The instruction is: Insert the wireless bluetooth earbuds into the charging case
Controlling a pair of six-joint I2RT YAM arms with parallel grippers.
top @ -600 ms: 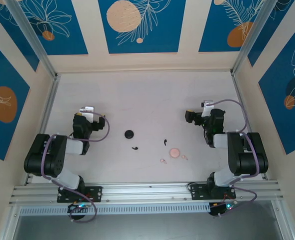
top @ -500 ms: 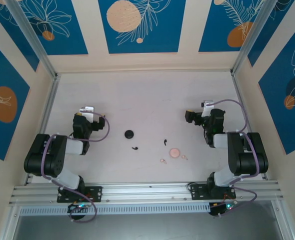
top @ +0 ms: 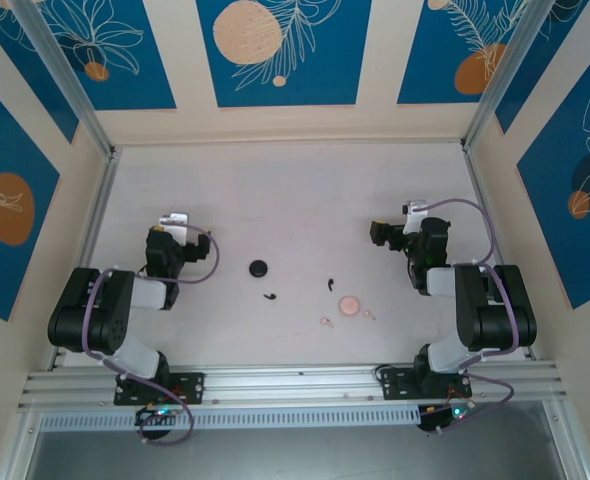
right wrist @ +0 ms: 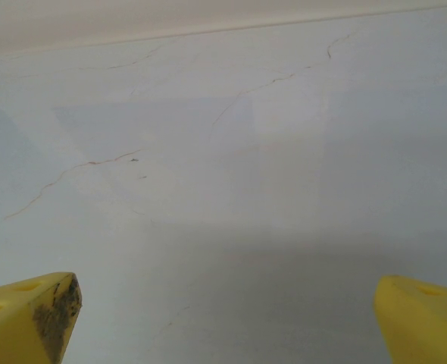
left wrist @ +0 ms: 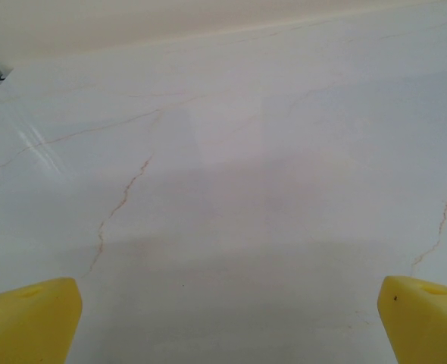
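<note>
Nearest the arm bases, the two pink earbuds [top: 326,322] lay loose on the bench [top: 275,190], either side of the pink case [top: 350,305]. The two black earbuds [top: 271,296] lay between it and the black case [top: 259,268]. None looked seated in a case. Farther out, the left tool [left wrist: 227,318] and right tool [right wrist: 227,318] stood wide and empty, flanking the parts, probably poised to reach.

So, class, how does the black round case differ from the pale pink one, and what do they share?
Colour: the black round case is dark; the pale pink round case nearly blends into the table. Place: the black case lies left and farther back; the pink case lies right, closer to the near edge. Shared: both are round and flat.
</note>
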